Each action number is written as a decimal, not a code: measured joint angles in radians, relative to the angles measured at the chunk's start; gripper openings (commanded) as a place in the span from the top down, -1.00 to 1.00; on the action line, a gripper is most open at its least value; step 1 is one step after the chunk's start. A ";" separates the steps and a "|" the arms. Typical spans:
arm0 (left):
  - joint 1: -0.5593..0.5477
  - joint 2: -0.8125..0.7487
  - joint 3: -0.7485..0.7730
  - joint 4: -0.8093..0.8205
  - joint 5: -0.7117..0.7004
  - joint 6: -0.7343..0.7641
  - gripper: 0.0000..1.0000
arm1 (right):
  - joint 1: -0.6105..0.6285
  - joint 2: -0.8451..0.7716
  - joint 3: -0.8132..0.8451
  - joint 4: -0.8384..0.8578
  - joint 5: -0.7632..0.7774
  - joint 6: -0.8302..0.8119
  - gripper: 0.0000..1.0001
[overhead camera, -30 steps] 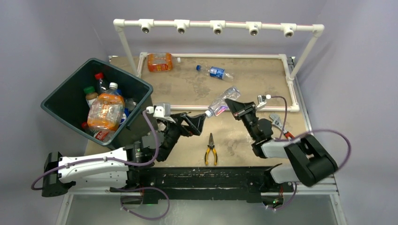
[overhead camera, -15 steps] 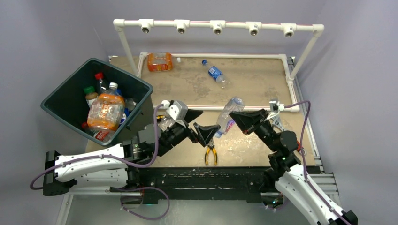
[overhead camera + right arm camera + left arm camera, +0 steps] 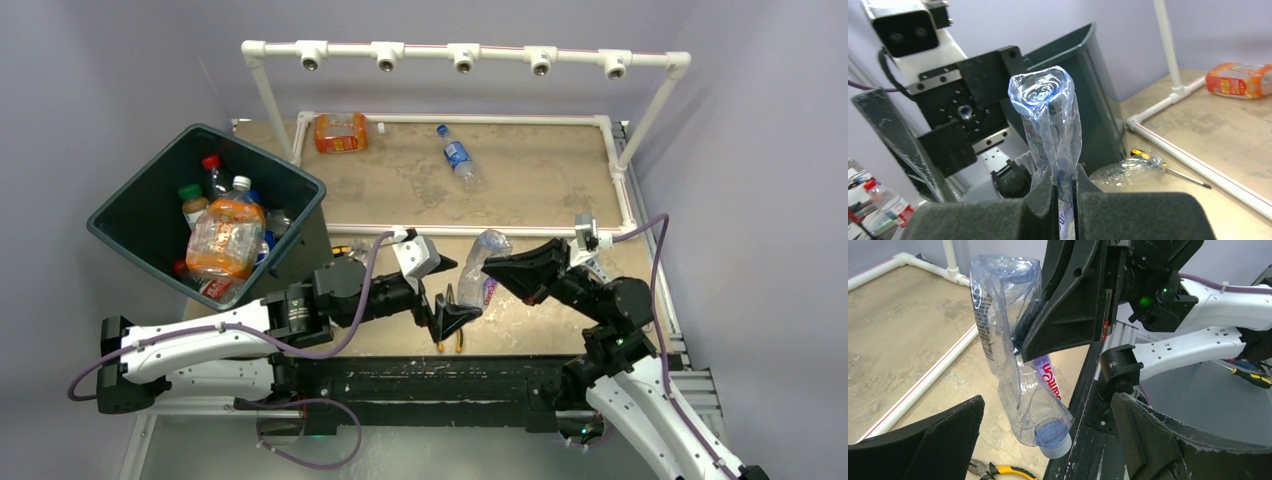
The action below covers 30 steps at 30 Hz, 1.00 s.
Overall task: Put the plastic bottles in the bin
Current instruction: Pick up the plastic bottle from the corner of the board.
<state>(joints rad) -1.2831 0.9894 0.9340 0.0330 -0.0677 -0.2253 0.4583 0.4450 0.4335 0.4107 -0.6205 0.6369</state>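
My right gripper (image 3: 490, 266) is shut on a crushed clear bottle (image 3: 480, 272) and holds it off the table, base up and cap down. In the right wrist view the flattened plastic (image 3: 1048, 125) is pinched between the pads of that gripper (image 3: 1065, 192). My left gripper (image 3: 452, 292) stands wide open with the bottle's cap end (image 3: 1054, 442) between its fingers (image 3: 933, 440), not touching. The dark bin (image 3: 130, 215) at the left holds several bottles. An orange bottle (image 3: 340, 132) and a blue-labelled bottle (image 3: 458, 156) lie on the far table.
Yellow-handled pliers (image 3: 993, 471) lie under the held bottle near the front edge. Another crumpled clear bottle (image 3: 1128, 172) and a yellow-handled screwdriver (image 3: 1168, 167) lie beside the bin's near corner. A white pipe frame (image 3: 460, 52) borders the far table.
My right gripper carried the crushed bottle nearer, turning it cap down. My left gripper swung right and now brackets the cap end. The blue-labelled bottle has shifted on the far table.
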 measured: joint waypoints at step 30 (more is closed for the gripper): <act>-0.003 0.050 0.245 -0.213 -0.261 0.019 1.00 | 0.000 -0.022 0.118 -0.040 0.017 0.064 -0.98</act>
<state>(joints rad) -1.2858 1.0393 1.1786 -0.1802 -0.3286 -0.2066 0.4583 0.4229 0.5518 0.3706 -0.6037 0.7013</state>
